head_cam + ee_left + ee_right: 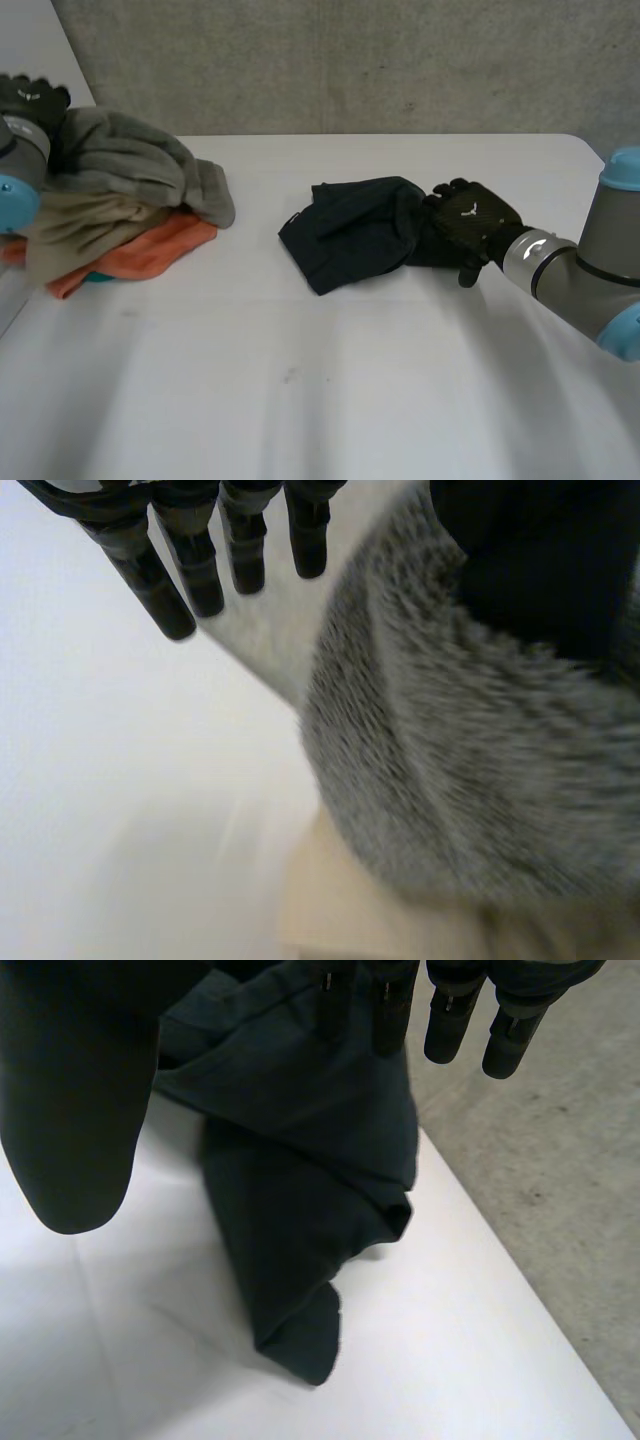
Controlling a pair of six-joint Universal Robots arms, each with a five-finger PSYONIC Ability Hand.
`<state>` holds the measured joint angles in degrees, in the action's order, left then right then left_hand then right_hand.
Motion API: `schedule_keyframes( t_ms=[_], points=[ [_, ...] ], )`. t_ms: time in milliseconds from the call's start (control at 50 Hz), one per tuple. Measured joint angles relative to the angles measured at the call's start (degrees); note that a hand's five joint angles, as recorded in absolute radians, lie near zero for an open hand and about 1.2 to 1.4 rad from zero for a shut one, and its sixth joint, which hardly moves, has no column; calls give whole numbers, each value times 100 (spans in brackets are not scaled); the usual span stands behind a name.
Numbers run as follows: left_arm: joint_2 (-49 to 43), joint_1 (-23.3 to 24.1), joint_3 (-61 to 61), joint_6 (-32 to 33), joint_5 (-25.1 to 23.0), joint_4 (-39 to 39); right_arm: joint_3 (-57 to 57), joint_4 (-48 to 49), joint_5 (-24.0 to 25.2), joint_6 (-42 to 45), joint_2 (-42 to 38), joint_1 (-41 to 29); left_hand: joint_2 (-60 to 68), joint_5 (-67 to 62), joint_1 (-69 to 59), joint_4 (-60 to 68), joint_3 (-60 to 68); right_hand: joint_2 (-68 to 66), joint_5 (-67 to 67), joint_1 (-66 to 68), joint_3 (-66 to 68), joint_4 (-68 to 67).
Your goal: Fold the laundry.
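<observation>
- Moving just above the dark cloth (350,245), my right hand (478,222) has straight fingers (505,1045) open over the cloth's edge nearest my arm. They are not curled round it, so this hand holds nothing.
- If I pull like this, I think my straight fingers could pass over and leave the cloth where it is.
- The cloth lies bunched in a lump on the counter (300,380), in front of my palm. If I grab the lump, I might catch two layers at once and fold it crooked.
- The counter's edge looks near, just past my fingertips. A hard push that way could send the cloth over.
- My left hand (30,100) is up by the pile, with fingers (190,570) straight and spread, holding nothing. The grey fleece (130,160) is just beside them.
- The fleece sits on top of a beige cloth (80,225) and an orange cloth (150,250). If I bump or tug it, the pile could tip and slip off the counter.
</observation>
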<state>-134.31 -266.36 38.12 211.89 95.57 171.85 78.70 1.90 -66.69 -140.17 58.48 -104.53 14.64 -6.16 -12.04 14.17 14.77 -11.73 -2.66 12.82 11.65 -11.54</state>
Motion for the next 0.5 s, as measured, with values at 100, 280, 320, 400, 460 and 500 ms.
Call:
schedule_keyframes(
  t_ms=[100,280,320,400,460,500],
  points=[
    [783,285,432,-208,-215,44,-258,-65,-307,-412,135,29,-298,338,108,-265,-287,0,0,0,0,0],
    [1930,1266,1100,-590,-650,-57,-1224,-682,-1269,-1421,187,136,-312,338,108,-265,-287,0,0,0,0,0],
    [1998,1546,1181,-650,-753,-139,-1493,-897,-1375,-1598,67,137,-313,339,108,-265,-287,0,0,0,0,0],
    [1886,2210,1271,-811,-894,-373,-2071,-1331,-1399,-1982,-331,86,-313,338,108,-265,-287,0,0,0,0,0],
    [1616,2615,1276,-988,-880,-504,-2447,-1515,-1202,-2296,-719,-10,-313,338,108,-265,-287,0,0,0,0,0],
    [1381,2832,1282,-1176,-812,-558,-2624,-1540,-998,-2469,-974,-91,-313,348,108,-265,-287,0,0,0,0,0]
  ],
)
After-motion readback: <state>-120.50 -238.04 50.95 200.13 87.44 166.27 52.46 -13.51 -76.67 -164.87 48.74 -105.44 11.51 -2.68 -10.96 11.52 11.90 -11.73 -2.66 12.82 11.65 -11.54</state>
